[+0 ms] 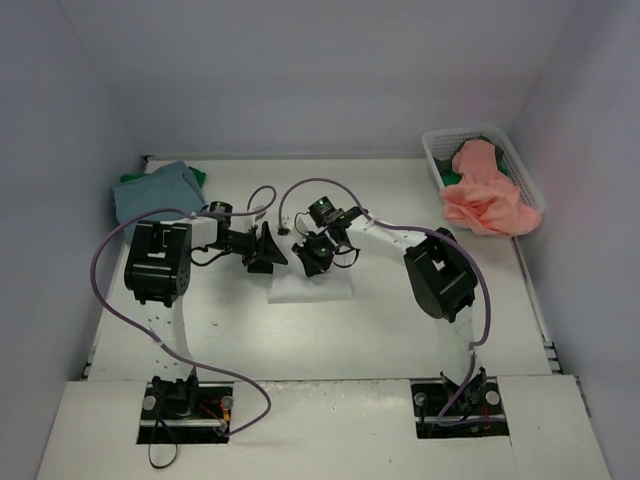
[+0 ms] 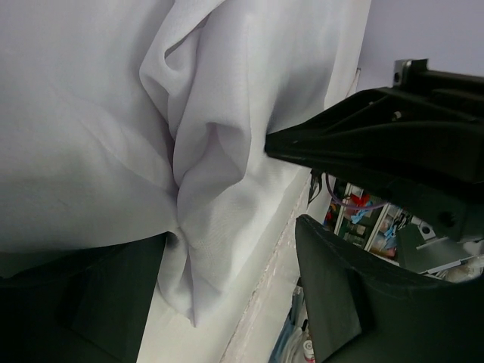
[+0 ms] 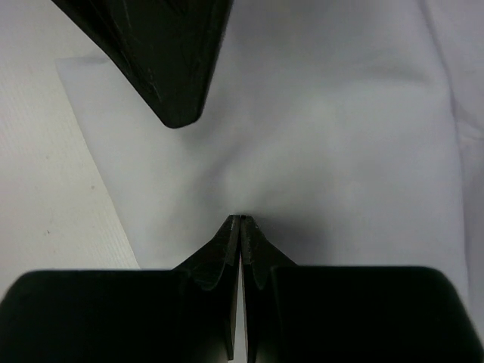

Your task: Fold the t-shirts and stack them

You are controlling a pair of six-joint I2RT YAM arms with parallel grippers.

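A white t-shirt (image 1: 312,288) is lying mid-worktop, the right gripper (image 3: 240,219) pinching it with fingers together, the left gripper (image 2: 231,234) holding its fingers apart around a bunched fold, a teal t-shirt (image 1: 155,192) lying in the far-left corner, a salmon t-shirt (image 1: 490,197) spilling from the far-right corner's basket (image 1: 522,168).

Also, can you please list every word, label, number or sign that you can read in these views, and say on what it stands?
No text can be read in any view.
white t-shirt: plain, no print or label showing.
salmon pink t-shirt and white mesh basket: no marks seen.
coloured clutter in the background of the left wrist view: possibly labels, too blurred to read.
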